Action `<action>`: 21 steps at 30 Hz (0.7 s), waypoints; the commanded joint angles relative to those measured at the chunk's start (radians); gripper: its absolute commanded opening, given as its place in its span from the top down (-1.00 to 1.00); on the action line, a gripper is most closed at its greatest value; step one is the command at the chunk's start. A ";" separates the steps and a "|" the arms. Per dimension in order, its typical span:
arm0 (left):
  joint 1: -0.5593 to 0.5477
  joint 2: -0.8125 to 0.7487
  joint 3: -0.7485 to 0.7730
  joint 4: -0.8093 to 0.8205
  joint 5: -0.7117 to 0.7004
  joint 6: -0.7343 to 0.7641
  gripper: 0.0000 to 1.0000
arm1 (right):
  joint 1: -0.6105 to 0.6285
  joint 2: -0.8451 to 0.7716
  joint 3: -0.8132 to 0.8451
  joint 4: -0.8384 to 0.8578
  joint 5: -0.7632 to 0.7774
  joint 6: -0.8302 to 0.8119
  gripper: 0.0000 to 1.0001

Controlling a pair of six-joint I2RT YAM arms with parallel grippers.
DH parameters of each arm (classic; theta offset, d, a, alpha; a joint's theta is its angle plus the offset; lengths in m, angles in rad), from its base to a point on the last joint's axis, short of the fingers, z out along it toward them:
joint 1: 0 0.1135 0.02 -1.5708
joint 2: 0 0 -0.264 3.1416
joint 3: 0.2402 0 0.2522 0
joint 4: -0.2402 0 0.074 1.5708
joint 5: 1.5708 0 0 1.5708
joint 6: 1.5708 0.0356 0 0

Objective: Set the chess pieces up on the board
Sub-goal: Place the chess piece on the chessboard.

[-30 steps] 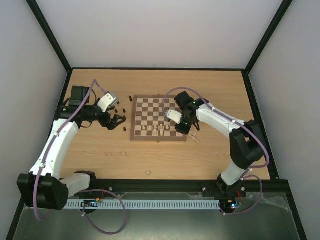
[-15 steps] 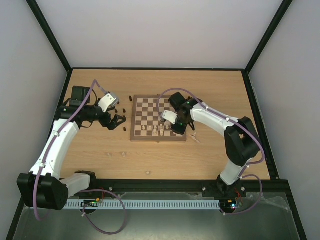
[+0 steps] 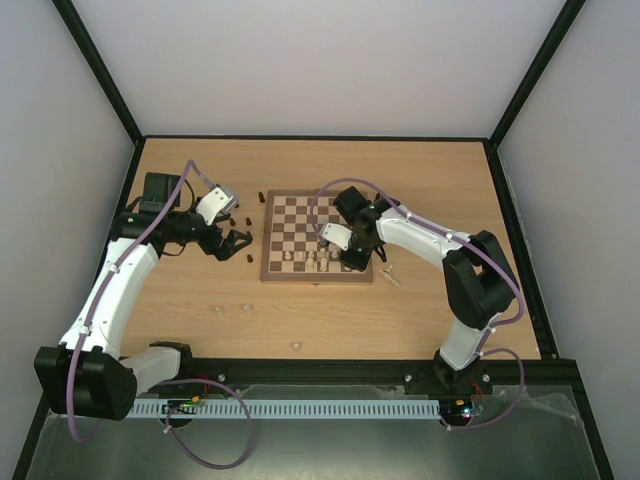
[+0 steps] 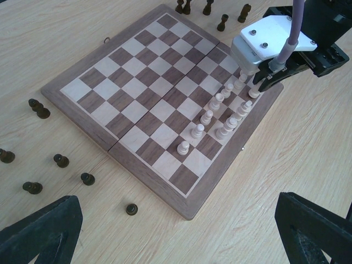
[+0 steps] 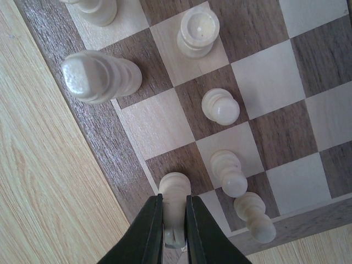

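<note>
**pawnpusher:** ok so the right gripper (image 5: 175, 223) has its fingers pinched tight on a pale chessman (image 5: 175, 190), in the chessboard (image 4: 132, 88) row right against the rim. What's the worry here?

**rook_n_roll:** Crowding, mostly. There's a pale pawn (image 5: 226, 173) just beside it. If the jaws spring wide on release, I reckon one finger clips that pawn and it goes over, maybe taking its neighbour along. Also the held piece looks close to a line between squares. It could land off-centre, or tip toward the rim if it sticks to a pad as the gripper lifts.

**pawnpusher:** and the left gripper (image 3: 237, 243)?

**rook_n_roll:** Spread wide, holding nothing, and hovering off the board's left side near the loose dark chessmen (image 4: 87, 179). Those are tiny, so a sloppy descent could scatter them.

**pawnpusher:** surface?

**rook_n_roll:** Light wood-grain tabletop (image 3: 430, 180). It looks smooth, so anything knocked off probably skids. A couple of pale pieces (image 3: 245, 308) lie on it nearer the arm bases. The whole thing sits in a booth with plain white walls (image 3: 320, 60) and black frame posts (image 3: 97, 70).
</note>
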 commanded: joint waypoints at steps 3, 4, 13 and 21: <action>-0.004 0.002 -0.001 0.003 0.003 0.003 -0.98 | 0.007 0.019 0.018 -0.024 -0.002 0.005 0.76; -0.004 0.002 0.000 0.003 0.005 0.003 -0.98 | 0.007 0.019 0.016 -0.024 -0.002 0.004 0.74; -0.004 0.004 -0.004 0.006 0.005 0.002 -0.98 | 0.007 0.021 0.019 -0.026 -0.004 0.003 0.66; -0.004 0.002 -0.007 0.006 0.005 0.004 -0.98 | 0.007 0.018 0.016 -0.029 -0.012 0.003 0.63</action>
